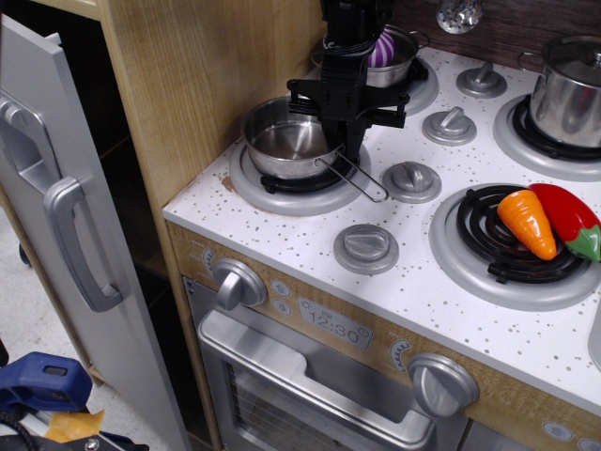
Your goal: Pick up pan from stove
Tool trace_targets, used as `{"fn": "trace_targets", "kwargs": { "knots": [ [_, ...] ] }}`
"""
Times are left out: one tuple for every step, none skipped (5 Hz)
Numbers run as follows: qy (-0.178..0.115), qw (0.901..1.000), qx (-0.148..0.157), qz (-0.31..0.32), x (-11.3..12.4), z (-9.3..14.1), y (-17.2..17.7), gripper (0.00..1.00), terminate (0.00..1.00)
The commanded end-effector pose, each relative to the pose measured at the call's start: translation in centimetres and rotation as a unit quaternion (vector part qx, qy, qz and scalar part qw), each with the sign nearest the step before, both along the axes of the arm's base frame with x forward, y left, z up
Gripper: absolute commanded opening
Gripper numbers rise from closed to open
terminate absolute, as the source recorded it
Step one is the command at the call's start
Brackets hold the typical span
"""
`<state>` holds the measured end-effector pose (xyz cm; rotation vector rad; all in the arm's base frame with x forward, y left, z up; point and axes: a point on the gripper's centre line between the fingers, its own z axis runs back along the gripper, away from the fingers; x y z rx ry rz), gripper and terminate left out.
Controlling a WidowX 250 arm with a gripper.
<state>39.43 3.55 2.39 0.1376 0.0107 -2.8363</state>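
The pan (282, 143), a small shiny steel saucepan with a wire-loop handle (362, 178), sits on the front-left burner of the stove (310, 240). My black gripper (344, 148) comes down from above at the pan's right rim, just above where the handle joins. Its two fingers have closed together on that rim, one inside the pan and one outside. The pan still rests on the burner grate.
A steel pan with a purple item (385, 47) stands right behind the gripper. A lidded steel pot (568, 85) is at the back right. A toy carrot (528, 224) and red pepper (568, 216) lie on the front-right burner. A wooden wall (197, 75) rises left of the pan.
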Motion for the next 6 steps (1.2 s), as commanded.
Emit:
{"fn": "trace_targets", "kwargs": {
  "knots": [
    [-0.019, 0.9998, -0.003, -0.011, 0.2, 1.4, 0.3, 0.00, 0.00],
    [-0.022, 0.9997, 0.005, -0.011, 0.5, 3.0, 0.0, 0.00, 0.00],
    [-0.020, 0.9997, 0.015, -0.005, 0.6, 4.8, -0.6, 0.00, 0.00],
    [-0.028, 0.9990, 0.034, -0.005, 0.6, 6.6, -1.1, 0.00, 0.00],
    [-0.044, 0.9974, 0.055, -0.012, 0.9, 7.7, -1.5, 0.00, 0.00],
    [-0.046, 0.9957, 0.079, -0.015, 1.2, 8.8, -2.0, 0.00, 0.00]
  ]
}}
